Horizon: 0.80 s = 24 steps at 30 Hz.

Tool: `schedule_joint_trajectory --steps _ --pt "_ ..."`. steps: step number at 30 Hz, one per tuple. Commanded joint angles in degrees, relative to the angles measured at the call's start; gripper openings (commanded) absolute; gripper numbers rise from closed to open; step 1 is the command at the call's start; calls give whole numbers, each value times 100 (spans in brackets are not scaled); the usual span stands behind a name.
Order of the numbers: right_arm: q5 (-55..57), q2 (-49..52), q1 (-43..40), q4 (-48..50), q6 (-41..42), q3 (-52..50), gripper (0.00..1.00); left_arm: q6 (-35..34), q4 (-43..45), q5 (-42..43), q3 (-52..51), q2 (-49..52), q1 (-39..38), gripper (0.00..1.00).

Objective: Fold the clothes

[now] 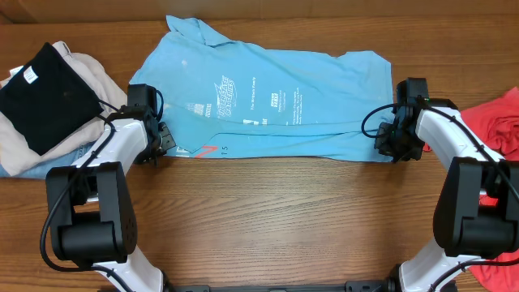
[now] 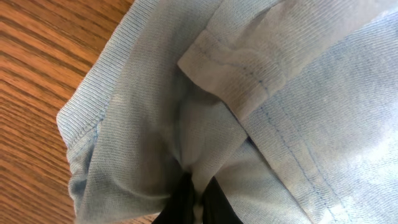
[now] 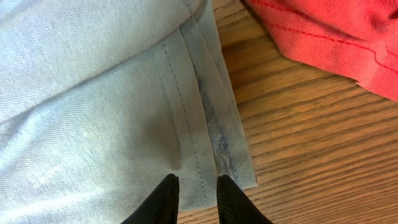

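Wooden table (image 1: 268, 211), brown grain, carries every item in the overhead view. The sky-blue T-shirt (image 1: 268, 101) lies spread across the 12 o'clock part of the table, its length running from 9 o'clock to 3 o'clock. Its collar is at the upper left, with white lettering on the chest and a red mark near the lower left edge. A shallow fold line runs parallel to the lower edge.

The left gripper (image 1: 165, 144) sits at the lower left corner of this shirt, on the garment's 9 o'clock end. In the left wrist view its dark fingers (image 2: 180, 202) are pressed together, with blue fabric gathered and pinched between them. A stitched hem edge overlaps the gathered cloth above the fingers, and bare wood shows at 9 o'clock.

The right gripper (image 1: 389, 148) sits at the lower right corner, on the garment's 3 o'clock end. In the right wrist view its two black fingertips stand a little apart. The stitched hem lies smooth in the gap, and the hem corner rests on the wood just beside the fingertips at 3 o'clock. Whether the pads touch the cloth cannot be told.

The coral-red T-shirt (image 1: 503, 122) lies crumpled at the table's 3 o'clock edge, apart from the blue shirt, with the right arm between them.

At 9 o'clock a black garment (image 1: 45, 93) with a white tag (image 1: 30, 75) rests on a beige garment (image 1: 85, 73)
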Motion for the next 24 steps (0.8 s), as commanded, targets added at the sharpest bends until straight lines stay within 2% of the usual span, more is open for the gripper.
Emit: schedule_joint_trajectory --steps 1,14,24 --pt "-52 33 -46 42 2 -35 24 -11 -83 -254 -107 214 76 4" --pt "-48 33 -46 225 4 -332 26 -13 -116 -251 -107 214 76 4" --pt "-37 33 -46 275 2 -282 20 -13 -116 -251 -107 214 76 5"
